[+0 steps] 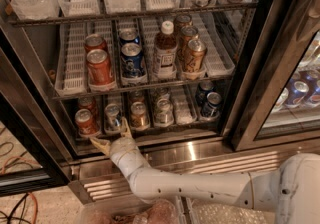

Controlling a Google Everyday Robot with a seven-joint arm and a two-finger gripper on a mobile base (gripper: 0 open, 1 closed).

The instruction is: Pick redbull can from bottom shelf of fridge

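The surface point(183, 112), a dark wire rack with white slotted dividers, carries two red-orange cans point(83, 122), a slim silver-and-blue can point(113, 116), a gold-orange can point(139, 115), a silver can point(163, 111) and two dark blue cans point(212, 104). The cream tool point(111, 135), fingers spread, hangs just before its front edge.
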